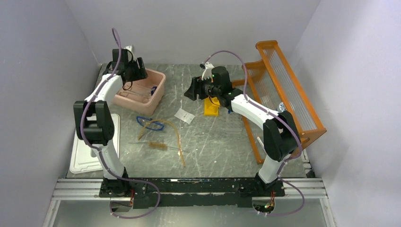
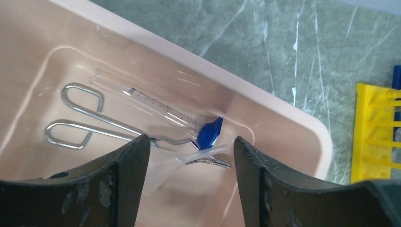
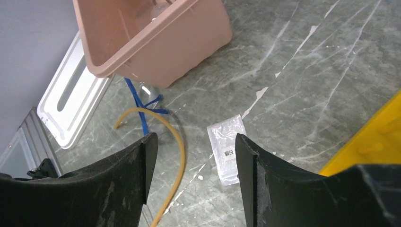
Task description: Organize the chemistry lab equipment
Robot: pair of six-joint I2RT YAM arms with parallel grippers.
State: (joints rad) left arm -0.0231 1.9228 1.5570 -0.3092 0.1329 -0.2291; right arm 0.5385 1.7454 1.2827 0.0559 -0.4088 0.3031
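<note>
Bright, even, diffuse light, soft faint shadows, glints on the glass tube and pink tub, sharp focus

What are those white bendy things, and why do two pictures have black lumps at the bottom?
Those are two robot arms. One picture looks down from above. The other two come from cameras on the wrists, so the black lumps are each arm's own fingers. The left gripper is open over a pink tub holding metal tongs and a blue-capped glass tube. The right gripper is open above a white packet. Goggles, amber tubing and a brush lie on the table. Nothing is held.
</note>
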